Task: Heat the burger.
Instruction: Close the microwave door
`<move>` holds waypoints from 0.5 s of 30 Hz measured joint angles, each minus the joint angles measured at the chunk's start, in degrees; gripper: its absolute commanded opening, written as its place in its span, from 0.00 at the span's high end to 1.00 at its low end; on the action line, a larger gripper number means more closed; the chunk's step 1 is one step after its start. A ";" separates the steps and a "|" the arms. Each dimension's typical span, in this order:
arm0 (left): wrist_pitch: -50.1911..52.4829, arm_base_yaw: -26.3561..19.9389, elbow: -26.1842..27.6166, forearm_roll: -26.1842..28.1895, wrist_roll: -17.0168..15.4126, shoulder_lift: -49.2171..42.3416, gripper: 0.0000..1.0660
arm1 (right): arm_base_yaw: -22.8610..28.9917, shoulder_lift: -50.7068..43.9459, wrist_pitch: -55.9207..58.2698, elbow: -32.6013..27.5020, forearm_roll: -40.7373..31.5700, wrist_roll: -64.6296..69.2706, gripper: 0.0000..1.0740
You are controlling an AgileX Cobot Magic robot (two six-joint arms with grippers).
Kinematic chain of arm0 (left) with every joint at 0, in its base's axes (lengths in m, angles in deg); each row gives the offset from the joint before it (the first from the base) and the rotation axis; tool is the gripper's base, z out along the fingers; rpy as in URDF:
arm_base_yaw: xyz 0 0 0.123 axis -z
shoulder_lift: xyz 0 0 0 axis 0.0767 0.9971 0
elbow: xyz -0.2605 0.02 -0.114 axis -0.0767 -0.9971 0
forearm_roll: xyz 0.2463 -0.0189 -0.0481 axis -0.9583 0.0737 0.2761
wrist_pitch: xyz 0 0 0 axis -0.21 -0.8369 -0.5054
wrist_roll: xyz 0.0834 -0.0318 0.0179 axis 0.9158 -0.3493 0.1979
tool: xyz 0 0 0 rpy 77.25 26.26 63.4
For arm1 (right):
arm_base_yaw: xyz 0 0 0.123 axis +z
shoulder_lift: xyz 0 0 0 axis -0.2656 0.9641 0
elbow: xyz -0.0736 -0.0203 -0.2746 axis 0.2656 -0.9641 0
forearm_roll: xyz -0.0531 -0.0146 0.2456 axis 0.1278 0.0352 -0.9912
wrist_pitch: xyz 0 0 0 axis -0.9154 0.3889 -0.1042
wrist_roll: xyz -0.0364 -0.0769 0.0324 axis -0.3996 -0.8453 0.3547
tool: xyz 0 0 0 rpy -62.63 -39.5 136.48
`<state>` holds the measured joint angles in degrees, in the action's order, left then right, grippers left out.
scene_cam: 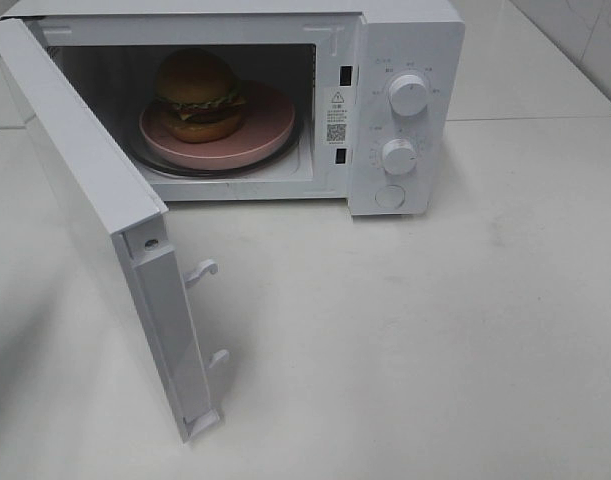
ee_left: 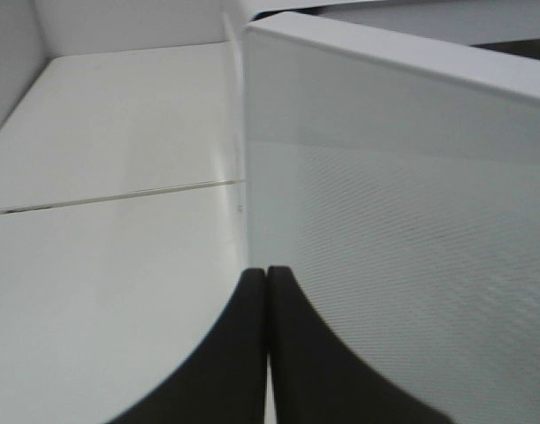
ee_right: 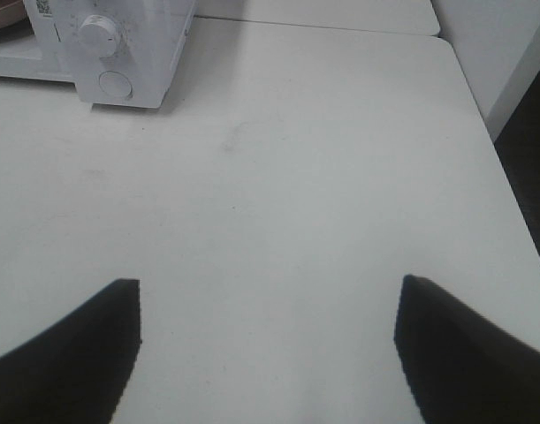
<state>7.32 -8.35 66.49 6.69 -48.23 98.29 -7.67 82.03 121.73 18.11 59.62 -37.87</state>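
Currently the burger (scene_cam: 197,95) sits on the plate (scene_cam: 271,122) inside the microwave (scene_cam: 425,45), upper left; left gripper (ee_left: 267,274) clenched, seemingly near the door (ee_left: 384,247); right gripper (ee_right: 270,283) released.

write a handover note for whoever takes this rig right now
Left gripper: shut, empty, close by the outer face of the open microwave door.
Right gripper: open, empty, over the table near the microwave.
Burger: on the pink plate inside the microwave.
Done: burger loaded.
Left: push the door shut, then probably set the knobs.
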 measured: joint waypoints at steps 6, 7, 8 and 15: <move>7.28 1.60 0.00 -4.70 -2.29 6.82 1.00 | 0.00 0.00 0.00 0.00 0.00 0.00 0.29; 8.08 3.78 0.06 -3.67 -2.29 8.48 1.00 | 0.00 0.00 0.00 0.00 0.00 0.00 0.29; 8.08 3.78 0.06 -3.67 -2.29 8.48 1.00 | 0.00 0.00 0.00 0.00 0.00 0.00 0.29; 9.34 14.44 0.17 8.65 3.61 12.32 1.00 | 0.00 0.00 0.06 0.00 0.00 0.00 0.29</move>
<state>16.66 6.09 66.67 15.34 -44.62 110.61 -7.67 82.03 121.79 18.11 59.62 -37.87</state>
